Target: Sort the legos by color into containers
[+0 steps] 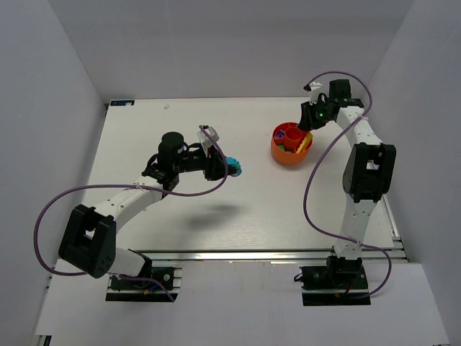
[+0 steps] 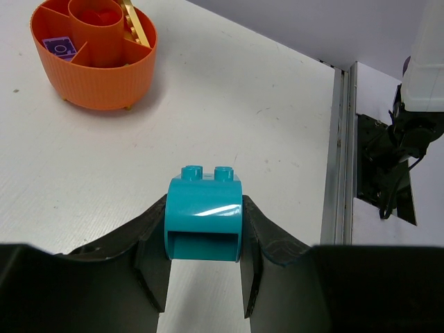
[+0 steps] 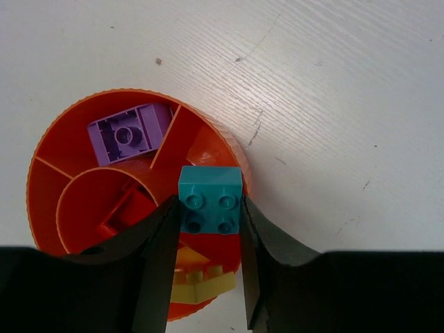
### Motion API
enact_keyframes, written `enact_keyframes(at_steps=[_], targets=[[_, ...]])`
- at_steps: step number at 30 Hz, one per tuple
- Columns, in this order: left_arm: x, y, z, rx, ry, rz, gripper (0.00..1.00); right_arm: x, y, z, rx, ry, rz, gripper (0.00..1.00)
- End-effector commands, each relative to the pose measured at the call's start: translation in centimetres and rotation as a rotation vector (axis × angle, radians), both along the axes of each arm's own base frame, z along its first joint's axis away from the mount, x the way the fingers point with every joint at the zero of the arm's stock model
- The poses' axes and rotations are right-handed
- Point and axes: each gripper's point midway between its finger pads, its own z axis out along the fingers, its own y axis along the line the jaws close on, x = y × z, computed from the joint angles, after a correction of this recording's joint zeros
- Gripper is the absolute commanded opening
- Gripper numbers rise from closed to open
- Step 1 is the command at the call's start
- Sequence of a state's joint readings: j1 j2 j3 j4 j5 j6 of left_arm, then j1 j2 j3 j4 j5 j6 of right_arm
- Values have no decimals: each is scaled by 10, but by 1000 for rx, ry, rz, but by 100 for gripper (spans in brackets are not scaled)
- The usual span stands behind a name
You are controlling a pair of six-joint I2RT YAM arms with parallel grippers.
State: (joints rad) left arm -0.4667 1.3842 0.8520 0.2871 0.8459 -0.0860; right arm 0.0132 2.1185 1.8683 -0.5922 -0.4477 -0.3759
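Now: right tool (image 3: 210, 215) part-way open, clamped on a square teal brick (image 3: 210, 191), directly over the orange bowl (image 3: 41, 159). Best released above what looks a bare compartment (image 3: 208, 147) beneath it, clear of the dividers, not among the yellow bricks (image 3: 198, 281) nearer in or the purple brick (image 3: 128, 132) beyond. Elsewhere, left tool (image 2: 205, 232) grips an arched teal brick (image 2: 203, 208), bowl well ahead.

Left arm (image 1: 124, 205) reaches forward high, right arm (image 1: 358, 209) stretches far, both jaws clamped partway.
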Motion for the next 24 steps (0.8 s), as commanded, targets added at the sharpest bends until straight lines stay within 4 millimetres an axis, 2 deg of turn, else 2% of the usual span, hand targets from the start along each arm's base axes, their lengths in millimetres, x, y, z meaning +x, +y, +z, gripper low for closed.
enact_keyframes(at_steps=[1, 3, 12, 19, 22, 23, 24], targets=[[-2, -2, 23, -22, -53, -18, 0, -1, 3, 17, 9, -25, 25, 30], [-2, -2, 22, -22, -53, -18, 0, 0, 3, 16, 11, -21, 20, 38], [-2, -1, 24, -23, -58, -18, 0, 3, 2, 21, 13, -35, 13, 57], [-2, -2, 22, -22, -51, -18, 0, 6, 2, 28, 18, -55, 3, 58], [-2, -2, 22, -23, -51, -19, 0, 9, -5, 41, -2, -102, -59, 52], [-2, -2, 21, -22, -48, -21, 0, 22, -18, 53, -44, -177, -128, 50], [-2, -2, 21, -22, -48, -22, 0, 20, -24, 81, -53, -249, -171, 47]])
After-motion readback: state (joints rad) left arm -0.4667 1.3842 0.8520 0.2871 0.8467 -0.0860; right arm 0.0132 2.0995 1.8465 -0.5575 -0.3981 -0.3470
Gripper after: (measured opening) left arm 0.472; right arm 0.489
